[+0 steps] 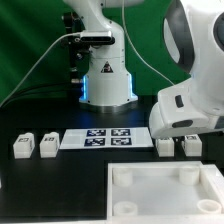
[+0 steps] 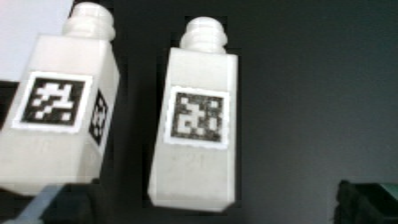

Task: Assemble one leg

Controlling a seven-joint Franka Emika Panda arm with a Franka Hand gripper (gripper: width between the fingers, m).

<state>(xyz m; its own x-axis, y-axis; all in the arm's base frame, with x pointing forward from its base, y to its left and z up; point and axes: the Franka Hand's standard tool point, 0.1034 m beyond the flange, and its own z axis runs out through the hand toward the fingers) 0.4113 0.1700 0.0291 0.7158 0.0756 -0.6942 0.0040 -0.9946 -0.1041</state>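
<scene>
On the black worktop (image 1: 40, 190) the only print is square black-and-white tags. Two rows of them sit on the marker board (image 1: 105, 138), and each small white leg carries one. They show block patterns with no letters, and they are blurred in the wrist view.

The white square base (image 1: 165, 195) lies nearest the camera, with a round socket (image 1: 121, 176) at each corner. All the legs lie apart from it. The left pair (image 1: 35, 146) is just beside the board on the exterior view's left, and the right pair (image 1: 177, 146) is just beside it on the exterior view's right.

The arm (image 1: 190, 95) bends down from the exterior view's upper right. Its white body hangs over the right pair and hides the jaws in that view.

The wrist view looks down on two legs side by side with a dark gap between them. The jaws are spread wide and hold nothing. The dark fingertips (image 2: 54, 205) show at the picture's edge, and the leg (image 2: 205, 125) lies between them. The second leg (image 2: 63, 100) is just beside one fingertip.
</scene>
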